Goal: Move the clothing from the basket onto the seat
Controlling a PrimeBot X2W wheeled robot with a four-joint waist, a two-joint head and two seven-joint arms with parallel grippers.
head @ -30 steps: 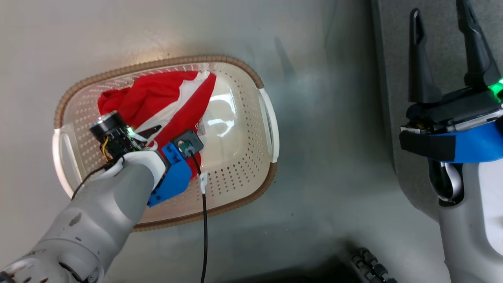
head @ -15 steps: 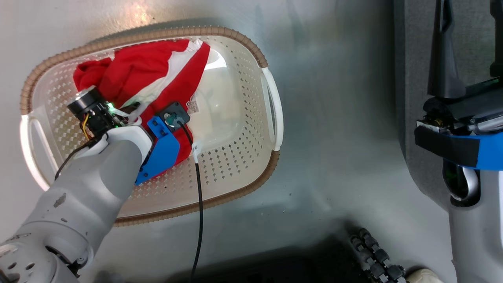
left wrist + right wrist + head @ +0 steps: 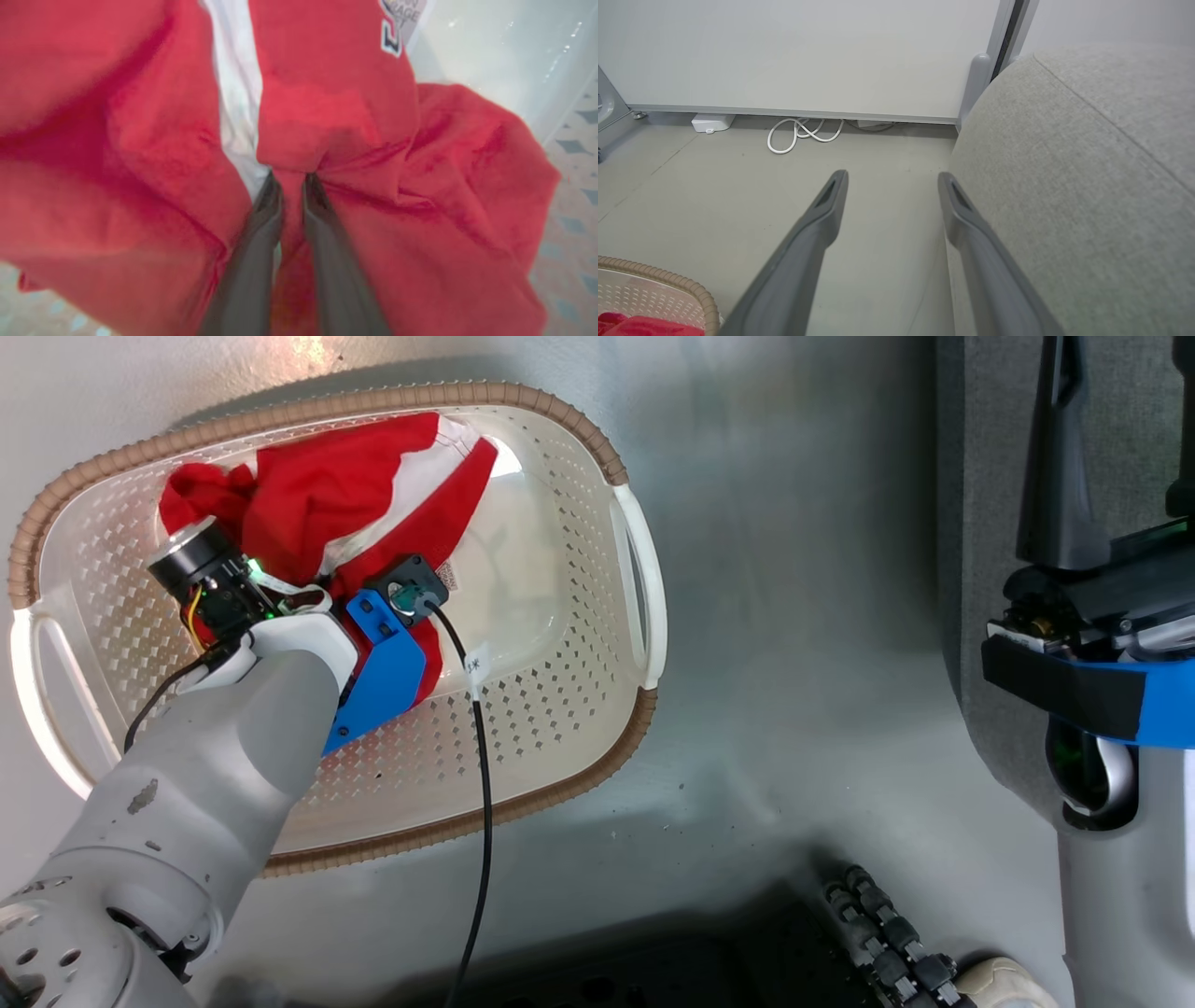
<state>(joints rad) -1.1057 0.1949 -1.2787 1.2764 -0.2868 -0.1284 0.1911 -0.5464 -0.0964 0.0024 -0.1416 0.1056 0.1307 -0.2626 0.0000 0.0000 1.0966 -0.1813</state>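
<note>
Grey floor (image 3: pixel 803 644) lies between basket (image 3: pixel 651 616) rim and seat (image 3: pixel 976 569) edge.

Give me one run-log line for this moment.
phase: grasp | left end effector: shut on clothing in basket | right end effector: open, beside seat | clothing not yet on seat

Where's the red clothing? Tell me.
In the head view, the red clothing lies inside the basket at left, pinched by the left claw.
</note>
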